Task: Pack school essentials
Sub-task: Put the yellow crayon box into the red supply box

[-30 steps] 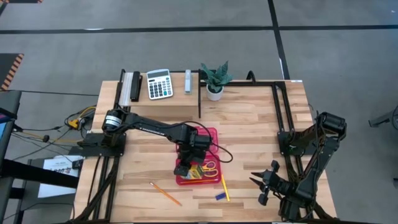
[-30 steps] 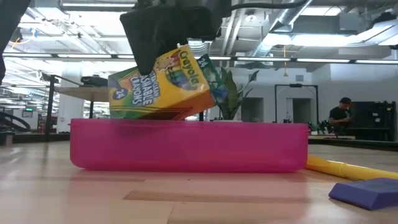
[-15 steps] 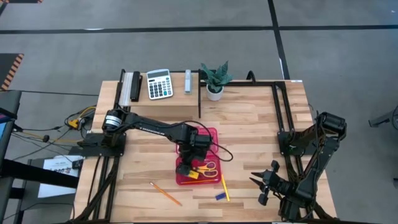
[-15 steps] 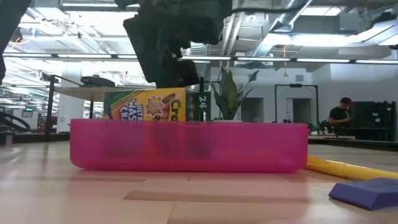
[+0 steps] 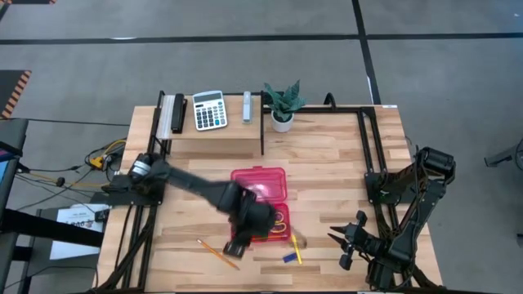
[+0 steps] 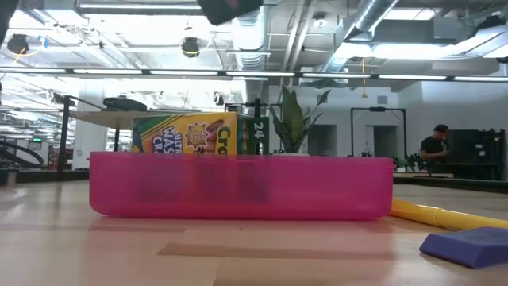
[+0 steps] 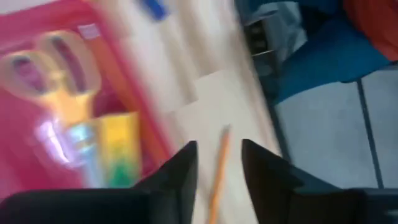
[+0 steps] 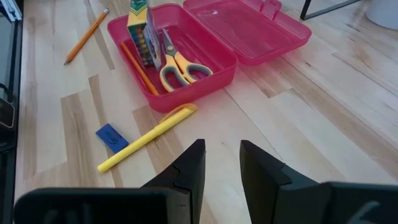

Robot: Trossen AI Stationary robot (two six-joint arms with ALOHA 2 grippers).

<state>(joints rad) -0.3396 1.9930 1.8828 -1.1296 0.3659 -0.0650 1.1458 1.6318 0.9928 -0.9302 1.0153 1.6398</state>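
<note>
Presently the pink case (image 8: pixel 186 74) lies open on the table (image 5: pixel 327 171), its lid (image 8: pixel 249 25) folded flat behind the tray. Inside the tray, the crayon box (image 8: pixel 140 28) stands on edge at the end nearest the loose pencil, its long axis running along the tray's length. Beside it the yellow-handled scissors (image 8: pixel 174 62) lie flat, also lengthwise, handles toward the tray's near end in the right wrist view. A thin orange stick (image 8: pixel 138 67) rests along the tray wall; it may be a second pencil, though the view is poor.

Outside the case, the orange pencil (image 5: pixel 217 254) lies diagonally on the wood near the front edge. The yellow pen-like stick (image 8: pixel 147 138) lies just beside the tray, angled away from it, with the blue eraser (image 8: pixel 112 137) near its far end.

The left gripper (image 7: pixel 217 168) hovers over the pencil, jaws parted and empty, the pencil lined up between the fingers. The right gripper (image 8: pixel 221 163) waits at the table's front right, jaws apart, grasping nothing.
</note>
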